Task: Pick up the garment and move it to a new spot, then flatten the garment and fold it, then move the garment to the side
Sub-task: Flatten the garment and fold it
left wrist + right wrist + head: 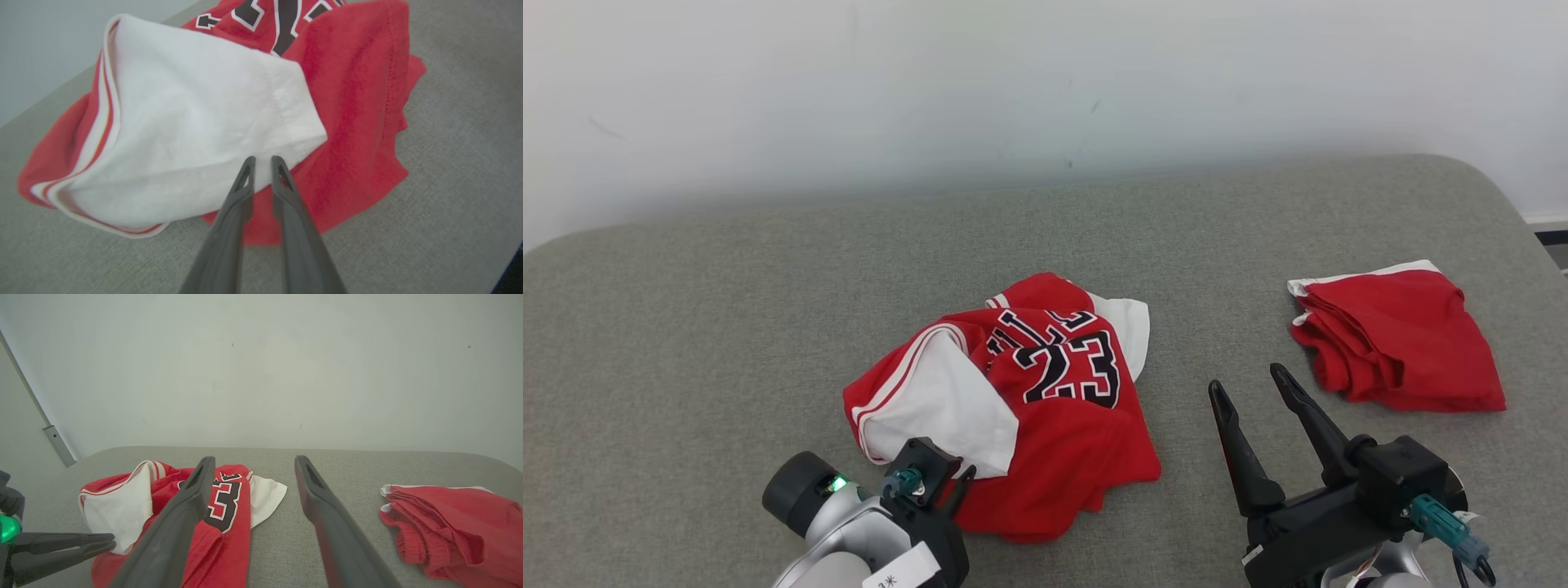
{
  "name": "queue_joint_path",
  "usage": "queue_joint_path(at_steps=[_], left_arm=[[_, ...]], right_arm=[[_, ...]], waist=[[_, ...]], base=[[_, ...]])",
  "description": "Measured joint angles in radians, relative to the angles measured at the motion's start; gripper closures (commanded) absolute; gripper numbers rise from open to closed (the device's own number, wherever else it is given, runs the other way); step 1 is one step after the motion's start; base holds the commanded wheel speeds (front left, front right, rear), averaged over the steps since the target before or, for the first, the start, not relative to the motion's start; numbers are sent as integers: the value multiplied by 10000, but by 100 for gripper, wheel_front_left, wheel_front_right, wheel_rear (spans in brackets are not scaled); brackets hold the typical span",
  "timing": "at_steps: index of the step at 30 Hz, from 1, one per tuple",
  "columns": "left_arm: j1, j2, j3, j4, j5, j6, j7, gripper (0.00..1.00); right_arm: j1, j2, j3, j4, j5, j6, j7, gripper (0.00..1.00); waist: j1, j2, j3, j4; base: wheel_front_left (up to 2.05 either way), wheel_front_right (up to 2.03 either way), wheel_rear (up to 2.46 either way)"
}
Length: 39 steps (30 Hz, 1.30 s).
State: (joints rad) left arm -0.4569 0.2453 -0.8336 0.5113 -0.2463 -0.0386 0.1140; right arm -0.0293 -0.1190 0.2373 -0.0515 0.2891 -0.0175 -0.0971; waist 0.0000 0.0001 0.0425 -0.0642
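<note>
- Nearest to us, at the lower left of the head view, the left gripper [263, 160] is angled down at the near edge of the garment [1054, 408].
- Its two dark fingers [286, 192] stand nearly pressed together, with only a narrow slit between them.
- The tips meet the lower edge of a white panel [192, 122] of the garment. We cannot tell whether any fabric is caught between them.
- At the lower right of the head view, the right gripper [1248, 377] has its fingers spread wide and holds nothing. The fingers point away from the robot over bare grey surface [727, 327], apart from both pieces of cloth.
- The garment is a red jersey with a black, white-edged "23". It lies crumpled in a heap near the middle of the grey surface, just beyond the left gripper.
- The white panel, trimmed with red and white stripes, is turned up on the heap's left side. A smaller white flap shows at its far right edge.
- Farther off to the right, well apart from the jersey, a folded red cloth [1401, 343] with a white border lies flat on the surface, just beyond the right gripper's fingertips.
- The grey surface has rounded far corners.
- Behind it stands a pale wall [1013, 82] with a few small marks.
</note>
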Motion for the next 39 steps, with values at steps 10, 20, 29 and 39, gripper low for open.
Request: queue_joint_path(at_steps=[10, 20, 29, 39], left_arm=[[0, -234, -274, 15, 0, -247, -13, 0], [-261, -263, -138, 270, 15, -46, -13, 0], [-447, -408, -90, 571, 226, 56, -29, 100], [-1506, -652, 805, -506, -276, 159, -920, 100]], right_arm=[[-9, 2, 25, 96, 13, 2, -13, 0], [-21, 8, 134, 86, 13, 2, -56, 0], [-67, 8, 113, 92, 13, 12, -84, 0], [-65, -29, 13, 176, 13, -10, -98, 0]], waist=[[0, 0, -26, 159], [0, 0, 59, 107], [1, 0, 201, -40], [0, 0, 128, 156]], base=[[0, 0, 0], [0, 0, 0], [0, 0, 0], [0, 0, 0]])
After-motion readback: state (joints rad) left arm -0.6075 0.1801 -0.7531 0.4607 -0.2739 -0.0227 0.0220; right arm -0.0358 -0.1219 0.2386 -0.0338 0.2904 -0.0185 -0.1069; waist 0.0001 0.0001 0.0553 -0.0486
